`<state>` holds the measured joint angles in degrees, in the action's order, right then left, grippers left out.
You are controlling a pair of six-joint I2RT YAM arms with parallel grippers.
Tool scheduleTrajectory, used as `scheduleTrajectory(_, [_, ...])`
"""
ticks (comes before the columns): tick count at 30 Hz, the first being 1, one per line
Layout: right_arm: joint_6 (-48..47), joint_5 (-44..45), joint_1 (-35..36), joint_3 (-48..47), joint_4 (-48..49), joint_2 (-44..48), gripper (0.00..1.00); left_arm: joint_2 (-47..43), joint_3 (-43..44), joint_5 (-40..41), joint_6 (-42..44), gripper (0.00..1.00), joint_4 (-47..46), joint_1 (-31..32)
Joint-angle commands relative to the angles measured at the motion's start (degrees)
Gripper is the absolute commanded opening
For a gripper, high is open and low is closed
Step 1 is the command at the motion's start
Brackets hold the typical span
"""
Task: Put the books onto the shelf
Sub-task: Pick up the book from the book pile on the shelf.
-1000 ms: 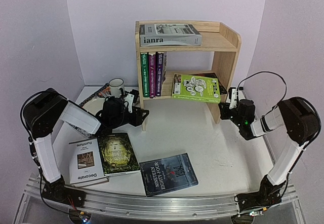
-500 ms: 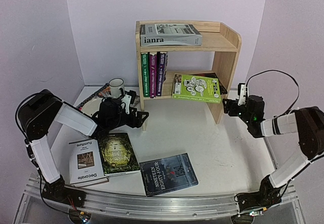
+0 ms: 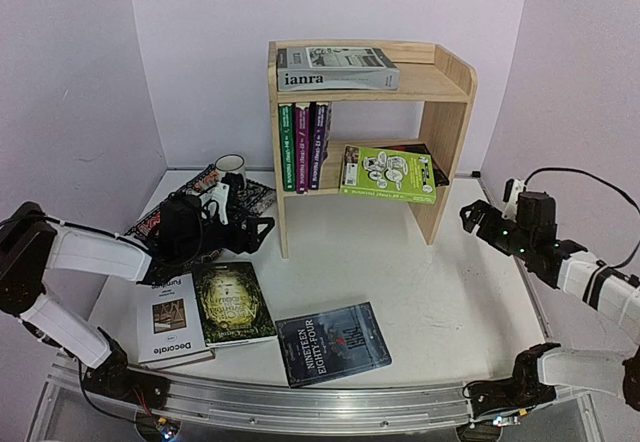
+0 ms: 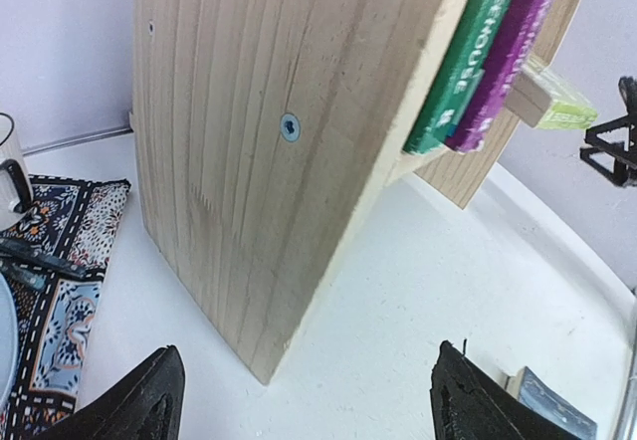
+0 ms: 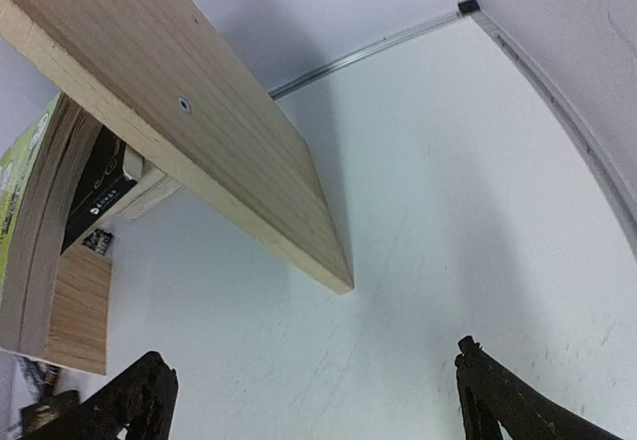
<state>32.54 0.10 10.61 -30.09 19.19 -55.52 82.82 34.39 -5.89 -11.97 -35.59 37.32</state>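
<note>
The wooden shelf [image 3: 440,112] stood at the top middle of the overhead picture, on a white table [image 3: 420,282]. A grey book [image 3: 335,67] lay flat on its top board. On the lower board, a few thin books [image 3: 303,147] stood up on the left, and a bright green book [image 3: 390,172] lay flat on the right.

Three more books lay on the table in the lower left part of the picture. A white book [image 3: 170,320] and a dark green book [image 3: 232,302] were touching side by side. A dark blue book [image 3: 332,342] lay just to the right of them.

The left gripper [image 3: 255,230] was at the left, near the shelf's left side wall and just above the white and dark green books. Its fingers were spread wide with nothing between them. A mug [image 3: 230,170] and a patterned mat [image 3: 255,194] sat just behind it.

The right gripper [image 3: 470,217] was at the right, near the shelf's right side wall. Its fingers were also spread wide and held nothing. It was far from the three books on the table.
</note>
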Motion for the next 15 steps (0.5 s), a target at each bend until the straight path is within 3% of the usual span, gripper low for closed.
scheduleTrajectory(1, [17.00, -5.70, -0.10, 0.51, -6.05, 5.55, 0.98, -6.40, -2.65, -0.24, -1.92, 0.87, 2.80, -0.36])
scheduleTrajectory(9, [33.14, -12.05, 2.36, 4.30, 10.01, 6.13, 0.96, -12.06, -4.94, -1.25, -2.59, 0.88, 5.25, -0.27])
scheduleTrajectory(12, [34.10, -8.21, 8.32, 3.24, 13.99, 2.86, 0.98, -12.88, -5.20, -1.54, -2.82, 0.88, 5.66, -0.31])
scheduleTrajectory(15, [33.84, 1.99, 18.53, 3.89, 22.53, -0.27, 0.98, -13.08, -5.18, -1.90, -2.95, 0.88, 5.87, -0.27])
